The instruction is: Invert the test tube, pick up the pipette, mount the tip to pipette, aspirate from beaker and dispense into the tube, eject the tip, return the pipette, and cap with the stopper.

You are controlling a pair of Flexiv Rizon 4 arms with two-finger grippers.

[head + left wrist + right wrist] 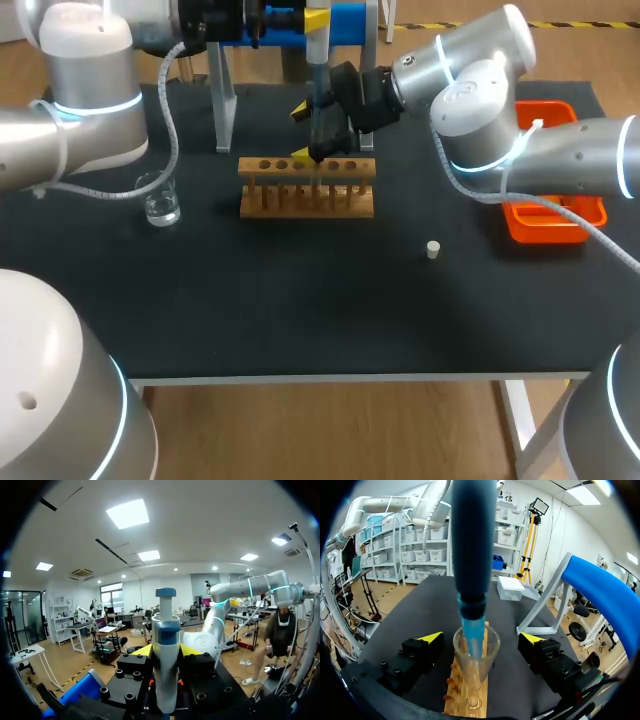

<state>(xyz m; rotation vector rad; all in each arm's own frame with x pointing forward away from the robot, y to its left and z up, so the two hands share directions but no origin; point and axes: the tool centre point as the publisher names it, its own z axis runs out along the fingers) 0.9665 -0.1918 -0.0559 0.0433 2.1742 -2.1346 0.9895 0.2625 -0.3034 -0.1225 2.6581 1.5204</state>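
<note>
My left gripper [166,652] is shut on the grey-and-blue pipette [166,630], holding it upright above the wooden rack [307,187]. In the head view the left gripper [315,22] is at the back and the pipette [317,75] hangs straight down. Its blue tip [471,635] reaches into the mouth of the glass test tube [476,665], which stands upright in the rack [470,700]. My right gripper [481,640] is open, its fingers wide on either side of the tube without touching it. In the head view the right gripper [308,131] hides most of the tube.
A glass beaker [160,200] stands left of the rack. A small white stopper [432,249] lies on the black mat to the front right. An orange tray [555,190] sits at the right edge. A metal stand with a blue bar [350,20] is behind the rack.
</note>
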